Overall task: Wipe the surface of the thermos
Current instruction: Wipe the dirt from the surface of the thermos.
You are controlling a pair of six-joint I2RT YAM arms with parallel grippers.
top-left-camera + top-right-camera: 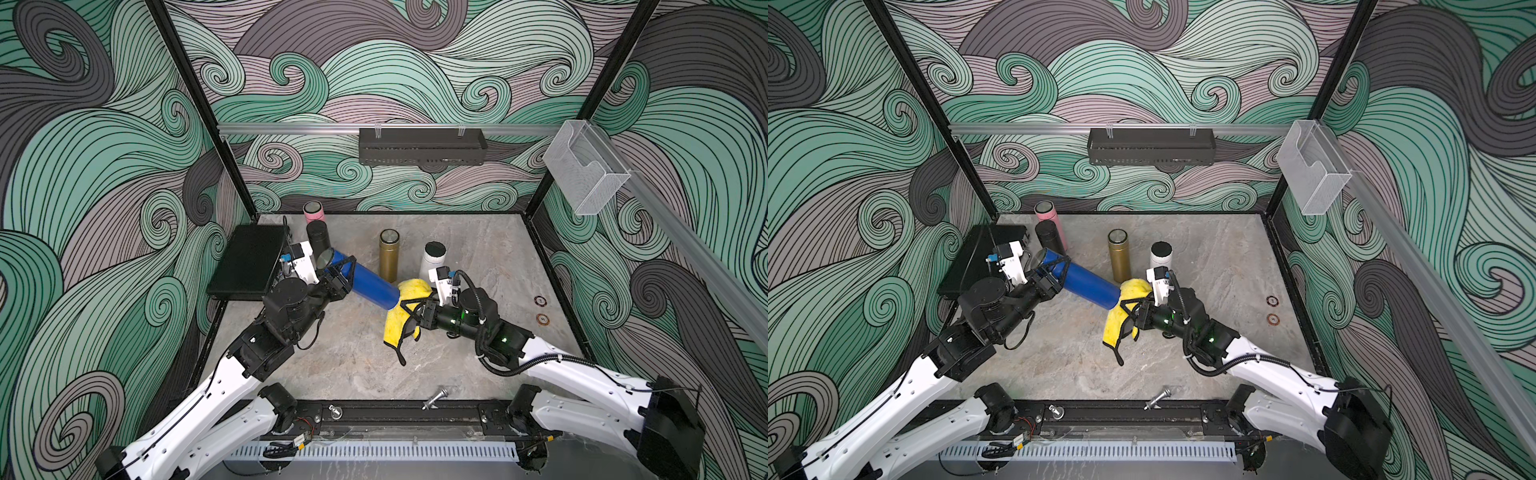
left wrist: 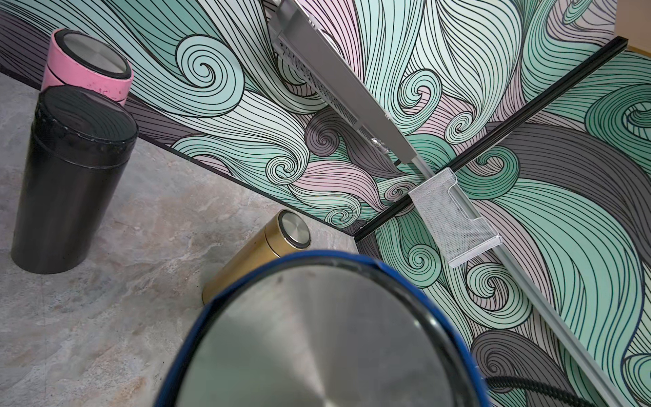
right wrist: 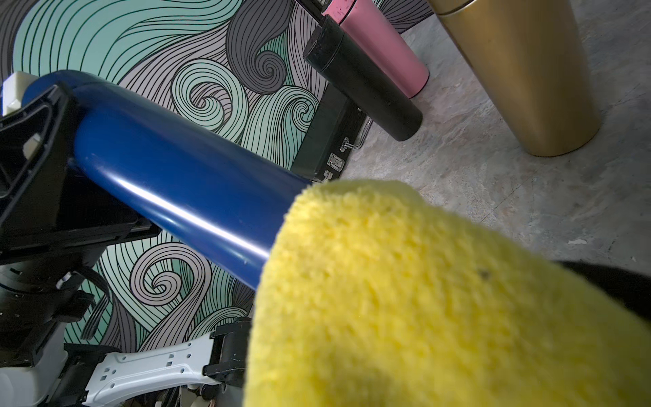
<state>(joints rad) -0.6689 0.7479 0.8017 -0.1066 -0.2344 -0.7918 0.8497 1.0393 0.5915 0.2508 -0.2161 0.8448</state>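
My left gripper [image 1: 343, 274] [image 1: 1057, 270] is shut on the blue thermos [image 1: 370, 286] [image 1: 1090, 284] close to its lid end and holds it tilted above the table. The steel lid [image 2: 317, 338] fills the lower middle of the left wrist view and hides the jaws there. At the thermos's other end, my right gripper [image 1: 409, 309] [image 1: 1129, 309] is shut on a yellow cloth [image 1: 399, 328] [image 1: 1117, 328]. The cloth [image 3: 422, 299] is draped over the bottom end of the blue body [image 3: 176, 183], hides the right jaws, and hangs down toward the table.
A gold thermos [image 1: 389, 254] and a white one [image 1: 433, 259] stand just behind the held thermos. Black [image 1: 318, 237] and pink [image 1: 313, 212] thermoses stand at the back left beside a black case [image 1: 249, 259]. Two small rings [image 1: 540, 309] lie at the right, a metal bolt [image 1: 434, 397] near the front edge.
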